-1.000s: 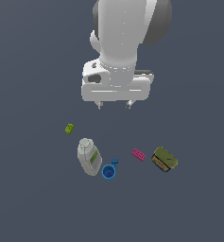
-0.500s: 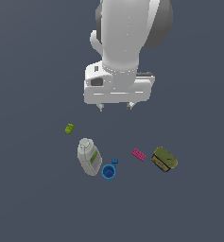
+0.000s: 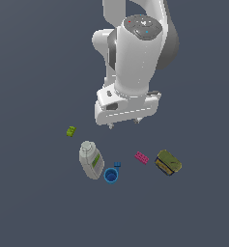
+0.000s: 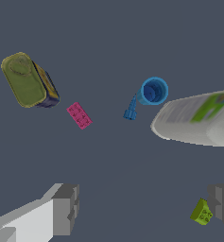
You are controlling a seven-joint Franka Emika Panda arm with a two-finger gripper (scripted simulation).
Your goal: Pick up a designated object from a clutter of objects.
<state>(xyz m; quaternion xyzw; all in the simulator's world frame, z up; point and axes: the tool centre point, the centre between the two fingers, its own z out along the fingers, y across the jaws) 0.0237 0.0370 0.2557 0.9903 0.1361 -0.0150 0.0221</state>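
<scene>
Magenta brick (image 3: 141, 157) lies flat on the dark table (image 3: 34, 202), between the blue cup (image 3: 111, 175) and the olive-yellow tin (image 3: 168, 162), close to the tin and touching nothing; the gripper (image 3: 123, 123) hangs above the clutter with its fingers spread wide and nothing between them, as the wrist view shows, one finger (image 4: 66, 208) at each side of the frame; from the gripper the brick sits lower in the exterior view and slightly toward that view's right, so the coming move is judged a short sideways shift and then a descent; the brick's long axis runs diagonally, so the jaws would probably need turning to close across its short sides; the grey bottle (image 3: 91, 160) and the lime-green brick (image 3: 71, 130) lie on the exterior view's left, well apart from the target.
</scene>
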